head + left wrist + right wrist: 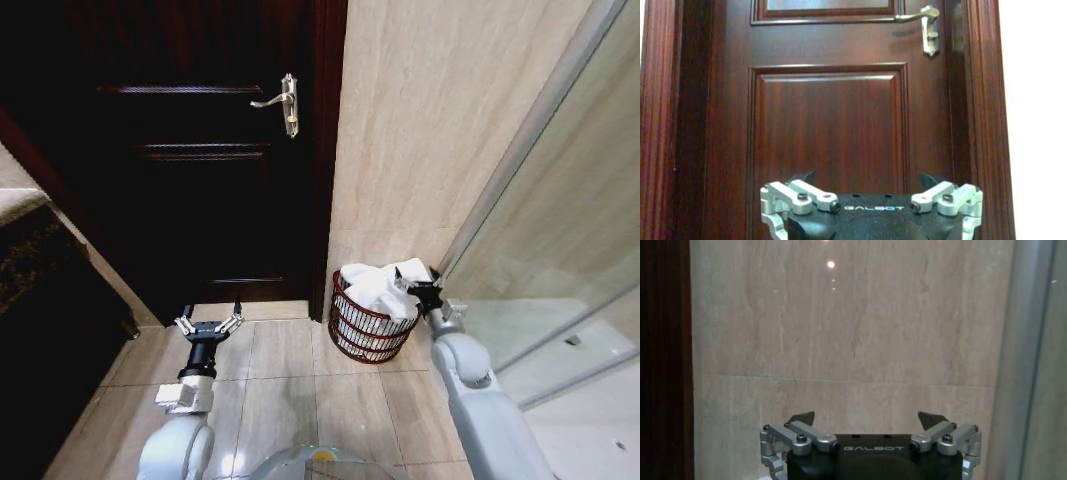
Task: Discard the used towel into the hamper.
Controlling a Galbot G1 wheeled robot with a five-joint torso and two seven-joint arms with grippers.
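Both grippers are hanging low in front of the robot, fingers spread and holding nothing.

Left gripper (209, 325) is hovering over the floor tiles (285, 360) at about seven o'clock, facing the dark door (833, 125); right gripper (424, 291) is sitting at the three o'clock rim of the hamper (368, 335), where the white towel (378, 285) is lying heaped inside, against the beige wall (853, 340).

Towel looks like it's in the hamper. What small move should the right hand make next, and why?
Probably lift the right hand straight up and back. It is open, empty, at the hamper rim; the white towel is piled inside. The left hand waits open near the door.
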